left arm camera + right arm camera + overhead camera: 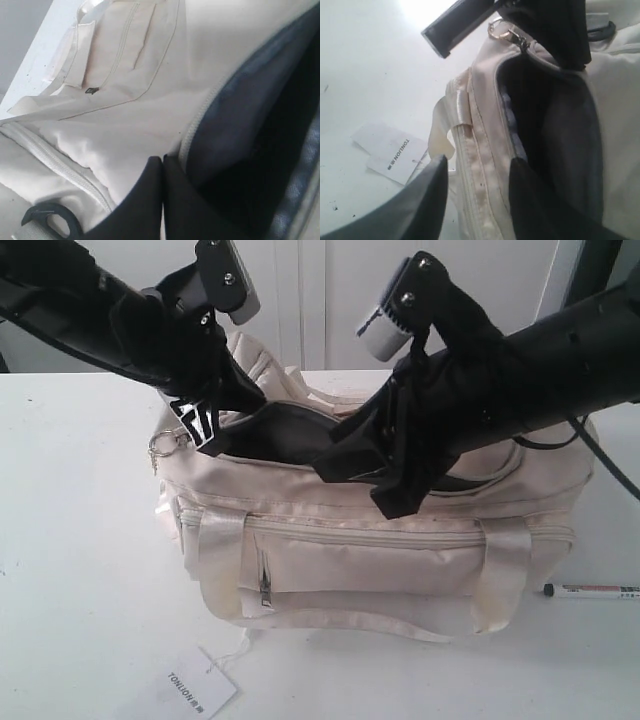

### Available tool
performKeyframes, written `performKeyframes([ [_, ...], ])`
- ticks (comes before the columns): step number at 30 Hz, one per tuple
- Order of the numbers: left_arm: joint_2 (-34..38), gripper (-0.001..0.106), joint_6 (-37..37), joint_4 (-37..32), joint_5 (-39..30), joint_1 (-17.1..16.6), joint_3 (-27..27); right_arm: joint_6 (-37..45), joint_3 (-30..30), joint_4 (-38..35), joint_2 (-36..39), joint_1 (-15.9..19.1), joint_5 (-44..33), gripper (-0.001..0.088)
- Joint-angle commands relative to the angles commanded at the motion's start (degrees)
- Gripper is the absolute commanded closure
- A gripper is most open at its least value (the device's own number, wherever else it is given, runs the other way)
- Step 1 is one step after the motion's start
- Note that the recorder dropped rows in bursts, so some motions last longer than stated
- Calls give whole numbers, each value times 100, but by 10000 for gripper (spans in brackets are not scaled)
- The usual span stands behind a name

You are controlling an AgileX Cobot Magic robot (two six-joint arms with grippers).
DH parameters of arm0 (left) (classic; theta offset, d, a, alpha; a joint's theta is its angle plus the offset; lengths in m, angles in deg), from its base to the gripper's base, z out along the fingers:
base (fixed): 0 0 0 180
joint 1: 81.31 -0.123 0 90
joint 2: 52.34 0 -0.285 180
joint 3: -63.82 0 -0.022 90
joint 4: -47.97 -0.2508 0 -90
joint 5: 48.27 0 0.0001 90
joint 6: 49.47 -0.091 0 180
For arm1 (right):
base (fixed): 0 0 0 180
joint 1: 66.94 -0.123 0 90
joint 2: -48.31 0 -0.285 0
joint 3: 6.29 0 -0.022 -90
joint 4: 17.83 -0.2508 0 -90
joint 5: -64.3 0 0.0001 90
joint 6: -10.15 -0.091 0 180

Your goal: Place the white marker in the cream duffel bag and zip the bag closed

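The cream duffel bag [350,560] stands on the white table with its top zipper open and dark lining showing. My left gripper [205,430] is at the left end of the opening, beside the gold ring pull [160,448]. In the left wrist view that gripper [162,159] is pinched on the bag's [125,100] rim. My right gripper [395,495] hangs over the front rim. It stands open [479,161], one finger outside the bag [470,100] and one inside. The white marker [590,591] lies on the table right of the bag, untouched.
A white hang tag [195,685] lies on the table in front of the bag and also shows in the right wrist view [390,150]. Both shiny handles droop over the bag's front. A white wall stands behind the table.
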Motion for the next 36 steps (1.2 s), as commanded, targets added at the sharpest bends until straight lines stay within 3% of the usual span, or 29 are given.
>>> performKeyframes([
  [5,-10,1053,0,181,5,0,0,708,0,-571,164,0,14,484],
  [18,-10,1053,0,633,16,0,0,719,0,-1668,962,0,-268,484],
  [33,-10,1053,0,818,5,0,0,719,0,-1712,1386,0,-306,486],
  [36,-10,1053,0,818,5,0,0,719,0,-1712,1396,0,-306,521],
])
